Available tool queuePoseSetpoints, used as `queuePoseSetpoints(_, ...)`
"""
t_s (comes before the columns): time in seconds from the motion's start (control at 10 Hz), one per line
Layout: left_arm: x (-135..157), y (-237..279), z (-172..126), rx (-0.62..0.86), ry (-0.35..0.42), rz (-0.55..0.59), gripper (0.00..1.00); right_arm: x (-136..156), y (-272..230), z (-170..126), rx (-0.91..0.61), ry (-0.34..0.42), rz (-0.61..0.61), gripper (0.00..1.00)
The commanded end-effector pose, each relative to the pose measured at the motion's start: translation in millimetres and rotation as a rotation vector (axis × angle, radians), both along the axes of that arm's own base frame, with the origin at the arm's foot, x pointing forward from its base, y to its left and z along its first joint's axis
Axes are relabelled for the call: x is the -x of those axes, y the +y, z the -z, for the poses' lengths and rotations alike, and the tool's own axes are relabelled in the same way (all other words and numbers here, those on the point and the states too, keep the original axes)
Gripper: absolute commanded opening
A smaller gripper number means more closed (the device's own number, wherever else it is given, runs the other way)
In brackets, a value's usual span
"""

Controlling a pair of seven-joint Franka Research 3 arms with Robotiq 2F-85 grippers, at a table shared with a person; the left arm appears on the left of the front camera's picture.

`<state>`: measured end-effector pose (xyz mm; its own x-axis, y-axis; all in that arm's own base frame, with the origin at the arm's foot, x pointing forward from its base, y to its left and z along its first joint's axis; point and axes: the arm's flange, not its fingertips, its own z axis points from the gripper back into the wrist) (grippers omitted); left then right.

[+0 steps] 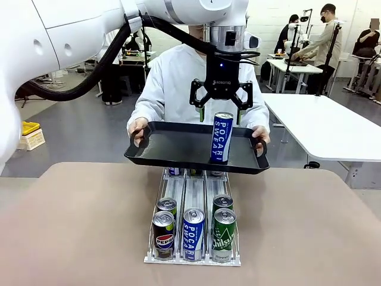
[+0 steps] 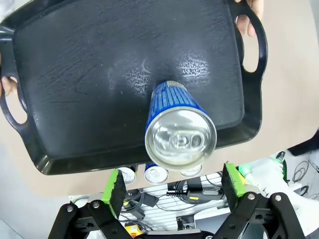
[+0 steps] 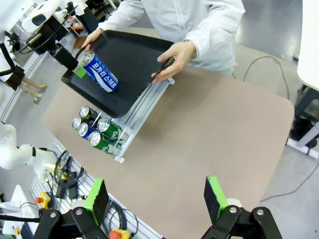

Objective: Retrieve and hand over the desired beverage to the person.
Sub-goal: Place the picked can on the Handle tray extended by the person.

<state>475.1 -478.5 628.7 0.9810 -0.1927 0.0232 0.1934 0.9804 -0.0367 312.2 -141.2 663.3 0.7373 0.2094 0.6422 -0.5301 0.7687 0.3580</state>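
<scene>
The blue-and-white Pocari Sweat can [image 1: 222, 137] stands upright on the black plastic handled tray [image 1: 172, 149], right of its middle and towards the near rim. The person [image 1: 178, 77] holds the tray by both handles above the far end of the clear can rack [image 1: 191, 196]. The left gripper [image 1: 221, 107] hangs just on the near side of the can. Its jaws are spread wide, with a green pad on each just short of the lid, and as far as I can judge they touch nothing. My assessment is that the step in hand is the withdrawal. It should go straight up until the pads clear the lid, with no sideways drift, because a tall can on a hand-held tray would tip easily. Room is open overhead and back over the beige table [image 1: 71, 226]. Both sides are closed off by the hands at the handles, and the rack sits below. The right gripper [image 3: 156, 198] hovers high over bare table with its jaws wide and holding nothing.
</scene>
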Motion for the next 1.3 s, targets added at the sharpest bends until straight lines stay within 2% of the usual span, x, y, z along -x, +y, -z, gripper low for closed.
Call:
queuePoseSetpoints(0.0, 8, 6, -33, 0.060, 0.029, 0.032, 1.00, -2, 1, 0, -0.016, -0.010, -0.009, 1.00)
queuePoseSetpoints(0.1, 33, 33, -48, 0.094, 0.012, 0.064, 1.00, -2, 1, 0, -0.016, -0.010, -0.009, 1.00)
queuePoseSetpoints(0.2, 65, 76, -56, 0.132, 0.003, 0.165, 1.00, -2, 1, 0, -0.016, -0.010, -0.009, 1.00)
queuePoseSetpoints(0.4, 108, 141, -47, 0.168, -0.037, 0.232, 1.00, -2, 1, 0, -0.016, -0.010, -0.009, 1.00)
queuePoseSetpoints(0.6, 142, 193, -39, 0.176, -0.117, 0.289, 1.00, -2, 1, 0, -0.016, -0.010, -0.009, 1.00)
queuePoseSetpoints(0.8, 155, 221, -32, 0.220, -0.151, 0.310, 1.00, -2, 1, 0, -0.016, -0.010, -0.009, 1.00)
queuePoseSetpoints(1.0, 161, 227, -29, 0.222, -0.181, 0.285, 1.00, -2, 1, 0, -0.016, -0.010, -0.009, 1.00)
queuePoseSetpoints(1.2, 150, 223, -32, 0.221, -0.176, 0.254, 1.00, -2, 1, 0, -0.016, -0.010, -0.009, 1.00)
